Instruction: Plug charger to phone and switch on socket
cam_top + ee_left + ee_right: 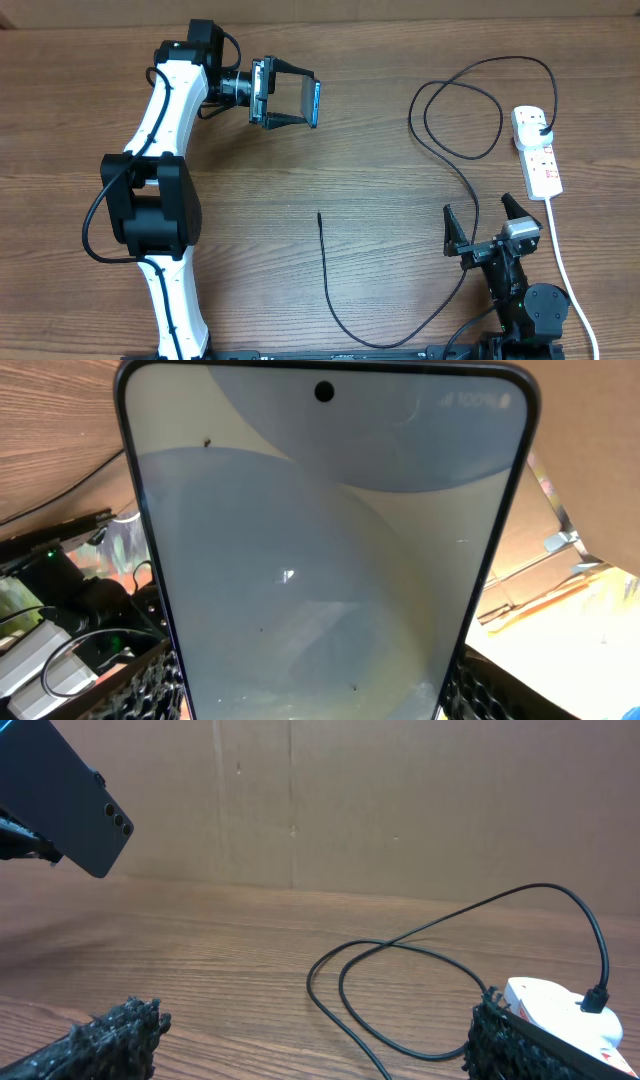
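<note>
The phone (314,100) hangs above the table at the back left, held on edge by my left gripper (308,98), which is shut on its two long sides. In the left wrist view its lit screen (320,550) fills the frame between the fingers (150,685). The right wrist view shows its dark back (70,810). The charger is a thin black cable: its loose tip (319,215) lies mid-table, and its plug (541,126) sits in the white socket (538,160) at the right. My right gripper (485,222) stands open near the front right, over the cable (400,960), holding nothing.
The cable runs from its tip toward the front edge, curves right, passes the right gripper and loops (455,120) before the socket (560,1010). The socket's white cord (560,260) trails to the front right. A cardboard wall (400,800) stands behind the table.
</note>
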You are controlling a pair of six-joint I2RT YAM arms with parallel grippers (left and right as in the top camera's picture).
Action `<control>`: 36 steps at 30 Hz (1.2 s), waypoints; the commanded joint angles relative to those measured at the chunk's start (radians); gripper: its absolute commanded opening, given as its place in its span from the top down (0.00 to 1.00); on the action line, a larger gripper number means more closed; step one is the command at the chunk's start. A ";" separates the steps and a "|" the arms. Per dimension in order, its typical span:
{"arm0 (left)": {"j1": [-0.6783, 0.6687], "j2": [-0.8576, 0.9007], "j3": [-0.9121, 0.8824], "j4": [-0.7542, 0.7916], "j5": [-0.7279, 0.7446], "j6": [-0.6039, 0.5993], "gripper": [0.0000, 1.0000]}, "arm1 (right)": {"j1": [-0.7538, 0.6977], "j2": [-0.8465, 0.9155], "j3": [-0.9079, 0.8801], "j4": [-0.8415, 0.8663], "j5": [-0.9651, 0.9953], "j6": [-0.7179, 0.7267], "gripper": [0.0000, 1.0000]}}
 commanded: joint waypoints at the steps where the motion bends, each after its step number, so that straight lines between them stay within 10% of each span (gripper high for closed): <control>1: -0.006 -0.001 0.032 -0.002 0.051 -0.007 0.96 | 0.008 -0.010 -0.011 0.005 0.006 0.003 0.00; 36: -0.006 -0.001 0.032 -0.002 0.003 -0.007 0.96 | 0.008 -0.010 -0.011 0.005 0.006 0.003 0.00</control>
